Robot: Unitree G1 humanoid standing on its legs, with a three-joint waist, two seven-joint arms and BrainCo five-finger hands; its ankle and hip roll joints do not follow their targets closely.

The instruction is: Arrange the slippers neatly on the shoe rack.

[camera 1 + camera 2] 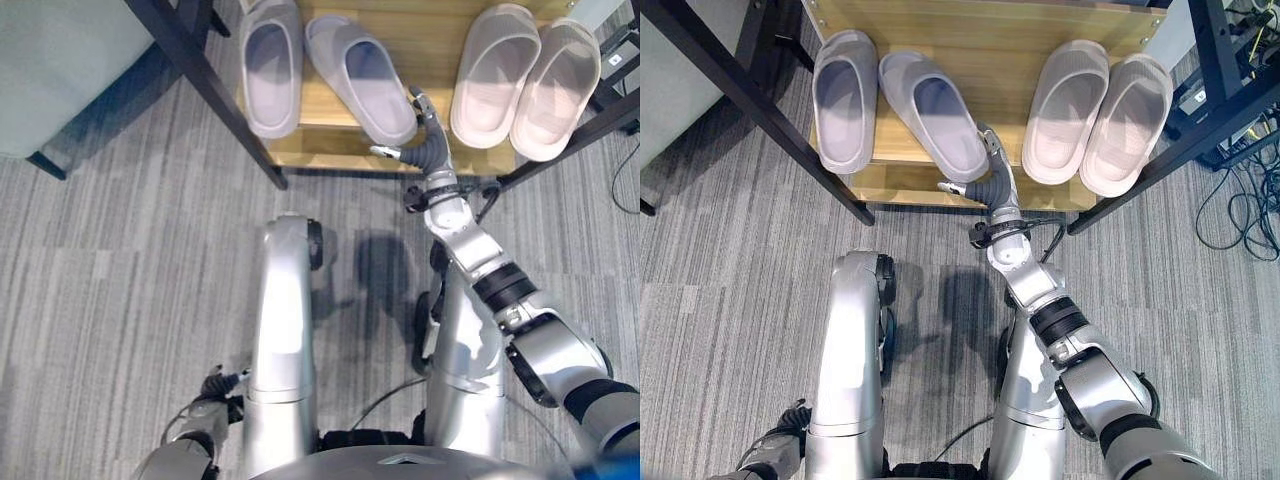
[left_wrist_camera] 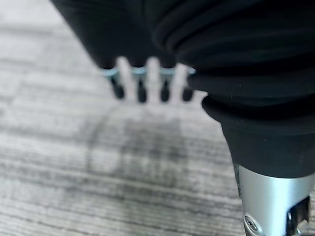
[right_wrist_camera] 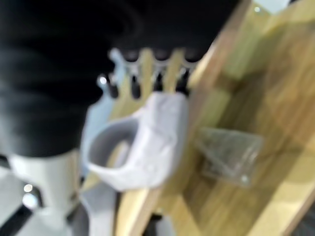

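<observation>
I count 4 slippers on the wooden shoe rack. The pink pair sits snug and parallel toward the rack's right end. Of the grey pair, the outer grey slipper lies straight, but the inner grey slipper is skewed, its heel by the rack's front edge; I judge that it needs squaring up. My right hand, fingers extended, touches that heel. My left hand hangs relaxed well back from the rack.

Shoe rack: one pair of slippers left, second pair right; right hand at near edge between pairs.
</observation>
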